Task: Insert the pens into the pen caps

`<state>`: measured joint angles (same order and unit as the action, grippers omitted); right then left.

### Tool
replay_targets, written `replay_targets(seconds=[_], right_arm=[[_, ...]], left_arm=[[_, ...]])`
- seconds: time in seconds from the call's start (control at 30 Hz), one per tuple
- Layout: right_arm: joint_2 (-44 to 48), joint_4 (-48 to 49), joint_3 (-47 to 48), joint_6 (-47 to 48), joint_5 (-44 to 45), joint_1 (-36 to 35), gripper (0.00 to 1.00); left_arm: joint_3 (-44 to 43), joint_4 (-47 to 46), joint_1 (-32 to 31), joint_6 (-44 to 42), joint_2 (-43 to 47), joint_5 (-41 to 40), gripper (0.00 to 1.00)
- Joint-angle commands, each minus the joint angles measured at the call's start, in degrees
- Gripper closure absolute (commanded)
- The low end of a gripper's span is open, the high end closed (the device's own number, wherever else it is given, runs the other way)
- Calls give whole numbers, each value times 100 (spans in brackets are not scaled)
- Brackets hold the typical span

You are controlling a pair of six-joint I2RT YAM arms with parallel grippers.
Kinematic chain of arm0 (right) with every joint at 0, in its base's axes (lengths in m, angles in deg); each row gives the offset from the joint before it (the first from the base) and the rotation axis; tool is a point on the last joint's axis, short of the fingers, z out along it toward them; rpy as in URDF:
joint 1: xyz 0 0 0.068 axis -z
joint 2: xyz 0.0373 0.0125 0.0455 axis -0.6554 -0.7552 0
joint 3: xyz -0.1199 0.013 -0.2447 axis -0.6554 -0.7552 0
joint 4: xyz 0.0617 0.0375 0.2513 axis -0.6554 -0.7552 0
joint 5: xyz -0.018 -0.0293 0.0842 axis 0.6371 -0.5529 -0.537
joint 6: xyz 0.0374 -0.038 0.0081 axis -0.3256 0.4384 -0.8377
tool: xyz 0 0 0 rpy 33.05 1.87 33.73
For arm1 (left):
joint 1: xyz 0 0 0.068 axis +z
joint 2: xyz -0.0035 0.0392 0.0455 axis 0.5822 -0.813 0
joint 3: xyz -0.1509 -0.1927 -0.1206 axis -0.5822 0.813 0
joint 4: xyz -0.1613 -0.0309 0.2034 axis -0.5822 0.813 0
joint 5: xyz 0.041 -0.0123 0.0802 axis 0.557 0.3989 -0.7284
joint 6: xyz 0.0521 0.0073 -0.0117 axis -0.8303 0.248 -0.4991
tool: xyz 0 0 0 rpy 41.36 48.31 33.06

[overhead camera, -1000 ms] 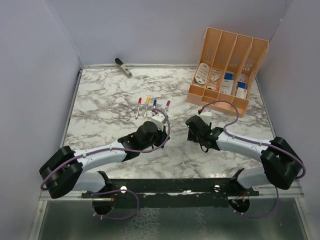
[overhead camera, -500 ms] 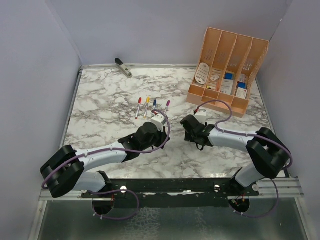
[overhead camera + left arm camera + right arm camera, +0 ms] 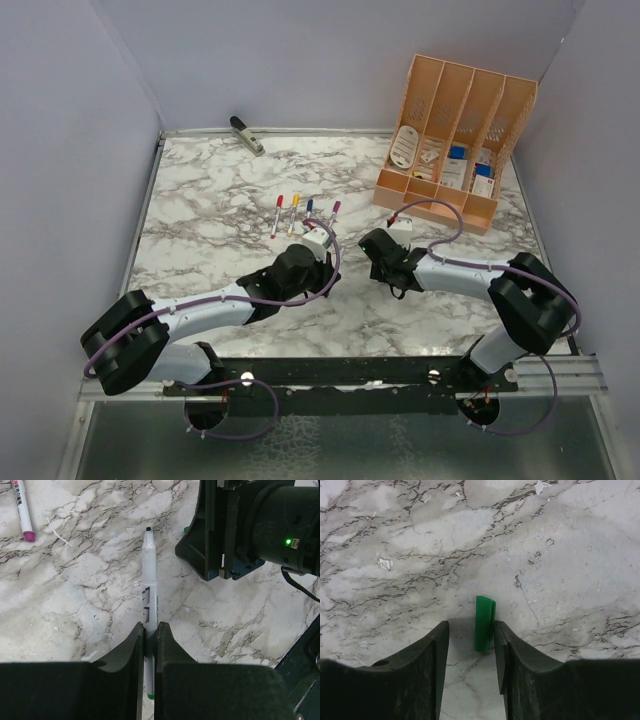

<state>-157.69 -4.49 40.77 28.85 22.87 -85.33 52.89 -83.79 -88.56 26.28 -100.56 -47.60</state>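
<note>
The right gripper (image 3: pixel 470 627) has slid left over the green cap (image 3: pixel 484 622), which lies on the marble table (image 3: pixel 395 540) between its narrowing, not yet pinching fingers (image 3: pixel 437 650). The left gripper (image 3: pixel 150 628) still pinches the uncapped pen (image 3: pixel 150 570), so I think capping comes soon.

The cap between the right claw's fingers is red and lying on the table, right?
Not red: the cap between the right claw's fingers is green, lying on the table. The right wrist view shows it.
</note>
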Motion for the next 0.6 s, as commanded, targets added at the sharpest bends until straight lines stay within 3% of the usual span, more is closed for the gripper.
replay_targets(seconds=[0.0, 0.57], right_arm=[[-248, -91, -30, -232, 44, 29, 61], [-386, -17, -266, -307, -324, 325, 70]], left_arm=[[33, -165, 13, 55, -28, 49, 100], [-12, -75, 22, 46, -26, -10, 100]])
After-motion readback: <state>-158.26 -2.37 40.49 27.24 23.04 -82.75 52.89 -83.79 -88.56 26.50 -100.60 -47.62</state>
